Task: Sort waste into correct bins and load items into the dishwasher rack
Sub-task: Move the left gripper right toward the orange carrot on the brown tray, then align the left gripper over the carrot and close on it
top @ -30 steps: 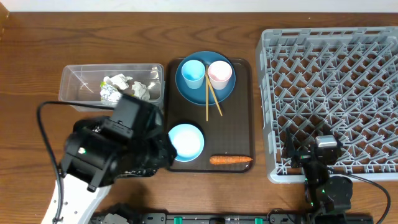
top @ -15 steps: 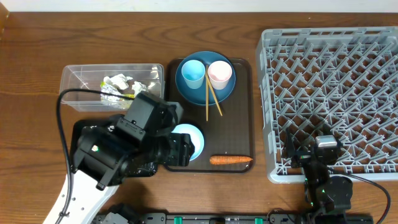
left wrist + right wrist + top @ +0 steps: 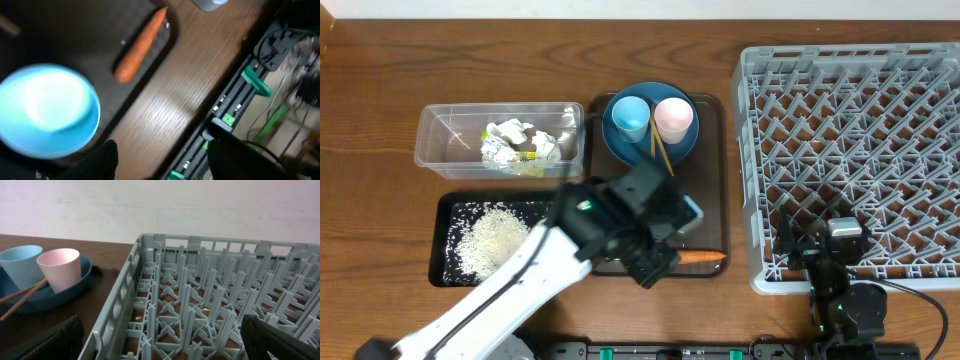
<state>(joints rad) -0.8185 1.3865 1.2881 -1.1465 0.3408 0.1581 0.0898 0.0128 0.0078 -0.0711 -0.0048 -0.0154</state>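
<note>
Now | L hand (image 3: 165,156) moved R to carrot (image 3: 140,45) | black tray (image 3: 439,240) uncovered

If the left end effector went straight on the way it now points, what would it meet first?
Probably the bare wooden tabletop just outside the brown serving tray's rim, which shows between the left end effector's fingers. The small orange carrot sits beyond, off that line. Depth is unclear.
</note>
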